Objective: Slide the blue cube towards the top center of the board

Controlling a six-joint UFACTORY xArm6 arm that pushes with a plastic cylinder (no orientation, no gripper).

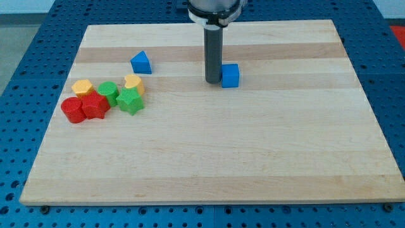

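One blue cube [230,75] right of my tip [212,82]

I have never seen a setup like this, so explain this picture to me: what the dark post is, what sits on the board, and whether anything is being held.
There is one picture, from a camera looking down at a wooden board on a blue table. The dark post is the end of a robot arm. It has no claw and holds nothing; it only pushes things with my tip.

My tip stands right beside the blue cube, on its left in the view, near the top middle of the board.

Further left lies a blue triangular block. Below it is a cluster: two yellow blocks, two green blocks and two red blocks.
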